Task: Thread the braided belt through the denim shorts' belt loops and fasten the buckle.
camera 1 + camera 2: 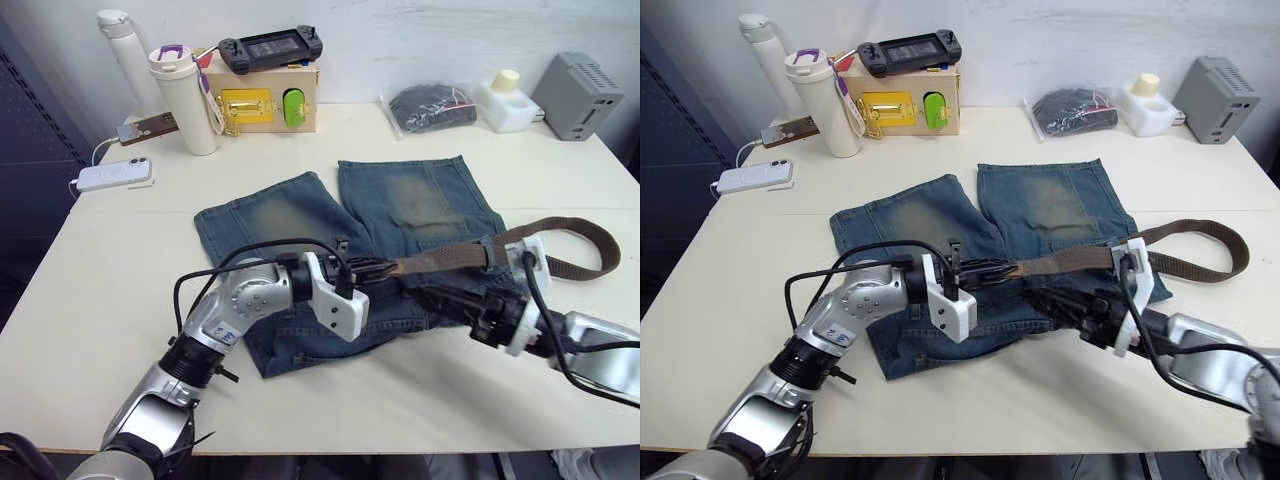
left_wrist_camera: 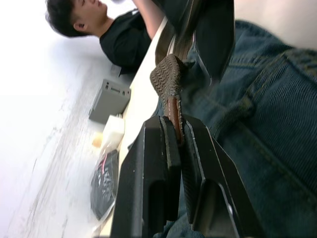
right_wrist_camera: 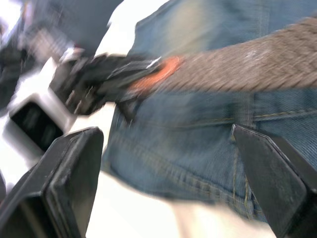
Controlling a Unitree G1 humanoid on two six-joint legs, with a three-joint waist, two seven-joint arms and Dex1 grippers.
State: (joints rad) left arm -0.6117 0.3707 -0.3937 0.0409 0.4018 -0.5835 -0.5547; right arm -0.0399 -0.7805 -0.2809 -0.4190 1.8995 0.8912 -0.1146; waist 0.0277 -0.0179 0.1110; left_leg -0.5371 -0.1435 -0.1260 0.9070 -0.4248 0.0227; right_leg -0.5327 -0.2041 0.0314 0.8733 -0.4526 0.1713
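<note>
I saw the denim shorts [image 1: 400, 230] lying flat on the counter [image 1: 120, 290], faded blue with yellowish worn patches. The braided belt [image 1: 450, 258], dark brown, ran along the waistband and looped back past the shorts' right edge; its tip was raised.

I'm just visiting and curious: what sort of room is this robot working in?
Probably a lab or test room: a plain cream table against a white wall holds faded blue denim shorts, a black handheld game console and a grey box-shaped device.
</note>
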